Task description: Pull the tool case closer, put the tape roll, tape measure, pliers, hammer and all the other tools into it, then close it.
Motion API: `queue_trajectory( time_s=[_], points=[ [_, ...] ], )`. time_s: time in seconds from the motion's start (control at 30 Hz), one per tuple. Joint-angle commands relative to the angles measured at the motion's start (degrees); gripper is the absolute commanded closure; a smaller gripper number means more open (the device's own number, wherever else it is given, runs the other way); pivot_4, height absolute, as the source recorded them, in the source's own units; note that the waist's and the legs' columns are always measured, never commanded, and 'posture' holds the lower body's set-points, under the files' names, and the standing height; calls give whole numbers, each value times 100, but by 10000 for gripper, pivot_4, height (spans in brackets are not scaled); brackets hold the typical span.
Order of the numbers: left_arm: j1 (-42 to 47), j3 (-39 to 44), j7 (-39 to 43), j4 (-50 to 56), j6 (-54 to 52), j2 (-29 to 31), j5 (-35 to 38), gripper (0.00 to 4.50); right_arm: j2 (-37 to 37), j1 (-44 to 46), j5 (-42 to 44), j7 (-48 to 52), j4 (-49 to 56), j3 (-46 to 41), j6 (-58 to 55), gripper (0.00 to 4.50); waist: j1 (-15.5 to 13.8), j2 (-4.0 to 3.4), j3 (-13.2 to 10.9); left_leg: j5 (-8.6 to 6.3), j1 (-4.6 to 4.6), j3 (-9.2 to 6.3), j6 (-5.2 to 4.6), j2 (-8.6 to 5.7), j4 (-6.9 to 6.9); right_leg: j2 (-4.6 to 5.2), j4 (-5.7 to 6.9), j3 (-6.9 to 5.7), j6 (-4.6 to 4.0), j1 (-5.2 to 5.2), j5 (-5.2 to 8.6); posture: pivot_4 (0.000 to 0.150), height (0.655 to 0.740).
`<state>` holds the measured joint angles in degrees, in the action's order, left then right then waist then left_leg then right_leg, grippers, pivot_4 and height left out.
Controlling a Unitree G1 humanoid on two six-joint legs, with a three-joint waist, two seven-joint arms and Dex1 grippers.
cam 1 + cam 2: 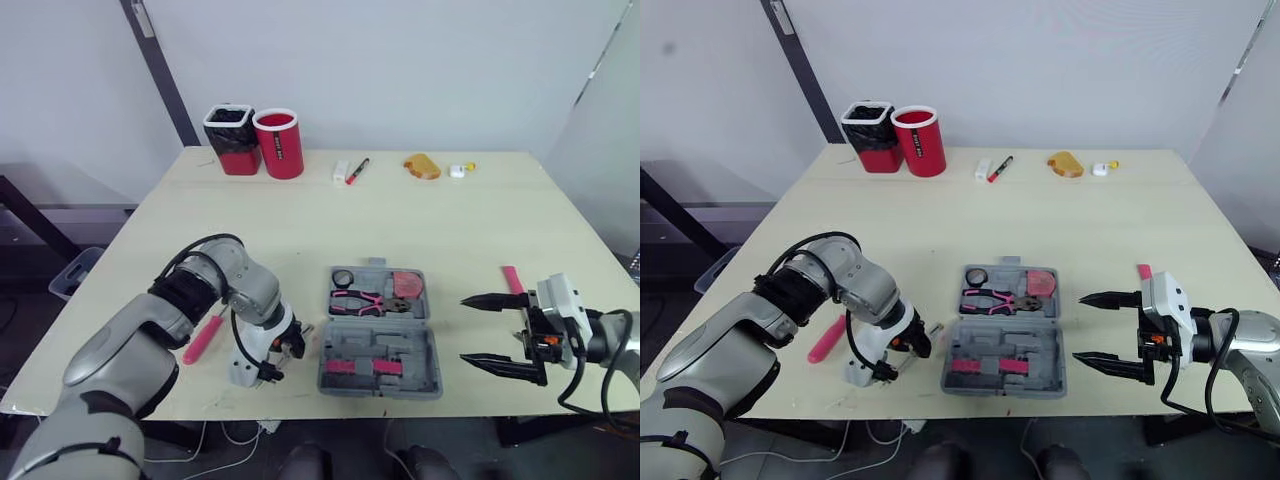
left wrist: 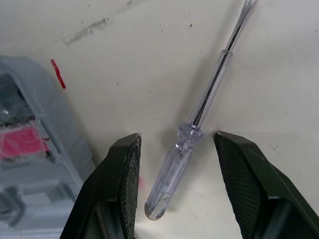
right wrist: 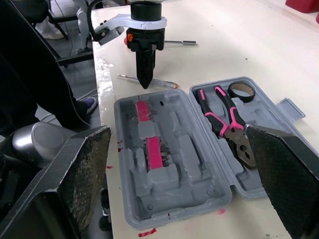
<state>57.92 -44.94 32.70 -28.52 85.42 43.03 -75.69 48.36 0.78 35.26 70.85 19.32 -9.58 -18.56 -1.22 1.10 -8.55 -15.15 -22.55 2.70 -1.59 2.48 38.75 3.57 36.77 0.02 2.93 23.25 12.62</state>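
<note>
The grey tool case [image 1: 380, 345] lies open near the table's front edge. Its far half holds the pink-handled pliers [image 1: 365, 302], a black tape roll [image 1: 343, 279] and a pink tape measure [image 1: 407, 284]. My left gripper [image 2: 177, 138] points down at the table just left of the case. It is open, with its fingers either side of the handle of a clear screwdriver [image 2: 197, 119] lying flat. A pink-handled tool [image 1: 203, 338] lies further left. To the right of the case my right gripper [image 1: 490, 330] is open and empty, facing the case. A pink item [image 1: 512, 278] lies behind it.
At the back of the table stand a red cup [image 1: 280, 143] and a black-lined cup [image 1: 232, 138]. Further along the back lie a marker [image 1: 357, 170], an orange object [image 1: 422, 166] and a small white piece [image 1: 460, 170]. The table's front edge [image 1: 330, 408] runs close below the case.
</note>
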Motion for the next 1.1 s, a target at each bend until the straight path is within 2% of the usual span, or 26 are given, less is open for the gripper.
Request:
queue_trajectory(
  time_s=[0.03, 0.17, 0.23, 0.37, 0.4, 0.43, 0.63, 0.77, 0.83, 1.0, 1.1],
  points=[
    [-20, -374, -427, -12, -331, -54, -519, 20368, 68, -26, 116, -18, 199, -239, 17, 0, -11, -16, 9, 0, 13, 0, 0, -3, 0, 0, 0, 3, -1, -13, 1, 1500, 7400],
    [41, -601, -760, -34, -436, -1, -743, 20368, 69, -42, 133, -40, 247, -248, -6, 0, -11, -18, 11, 0, 64, 4, -1, -3, -2, 0, 0, 10, -16, -59, 20, 1500, 7400],
    [42, -691, -843, -85, -487, 7, -782, 25289, 59, -49, 130, -44, 256, -240, 2, 0, -11, -24, 15, 0, 65, 5, -1, -3, -2, 1, 1, 13, -13, -59, 21, 1500, 7400],
    [44, -657, -842, -164, -532, 92, -620, 39181, 29, -39, 106, -49, 234, -204, 36, 0, -11, -36, 21, 0, 66, 8, -1, -3, -2, 1, 1, 15, -22, -59, 16, 1500, 7400],
    [35, -628, -809, -164, -537, 142, -563, 39879, 21, -40, 99, -51, 231, -195, 46, 0, -11, -36, 21, 0, 66, 8, -1, -3, -2, 1, 1, 15, -22, -59, 16, 1500, 7400],
    [28, -580, -771, -176, -562, 202, -492, 44795, 8, -39, 81, -49, 212, -183, 71, 0, -10, -35, 21, 0, 65, 7, -1, -3, -2, 0, 1, 15, -22, -58, 16, 1500, 7400],
    [-9, -260, -256, -323, -767, 462, 344, 44818, -36, -51, 25, -43, 150, -164, 168, 0, 24, -28, 17, 0, 63, 7, -1, -2, -2, 0, 1, 14, -22, -56, 16, 1500, 7400],
    [-158, -17, 540, -289, -1087, 768, 1513, 44818, -51, -56, 8, -33, 115, -165, 219, 0, 41, 6, -4, 0, 58, 6, -1, 0, -2, -1, 2, 12, -23, -51, 16, 1500, 7400],
    [-379, 87, 1186, -44, -1492, 984, 2433, 44818, -55, -67, 10, -30, 125, -167, 231, 0, 61, 12, -8, 0, 50, 6, -1, 2, -2, -2, 1, 11, -23, -43, 16, 1500, 7400],
    [-1205, 469, 2465, 1179, -2844, 1474, 4059, 44819, -74, -104, 21, -38, 172, -163, 241, 0, 53, 14, -9, -1, 26, 12, -1, 8, -3, -2, 0, 13, -11, -18, 10, 1500, 7400],
    [-1751, 827, 2946, 1906, -3830, 1650, 4609, 44819, -98, -126, 21, -47, 197, -160, 260, 0, 39, 15, -9, -1, 18, 9, -1, 8, -2, -3, 1, 10, -13, -11, 12, 1500, 7400]
  ],
)
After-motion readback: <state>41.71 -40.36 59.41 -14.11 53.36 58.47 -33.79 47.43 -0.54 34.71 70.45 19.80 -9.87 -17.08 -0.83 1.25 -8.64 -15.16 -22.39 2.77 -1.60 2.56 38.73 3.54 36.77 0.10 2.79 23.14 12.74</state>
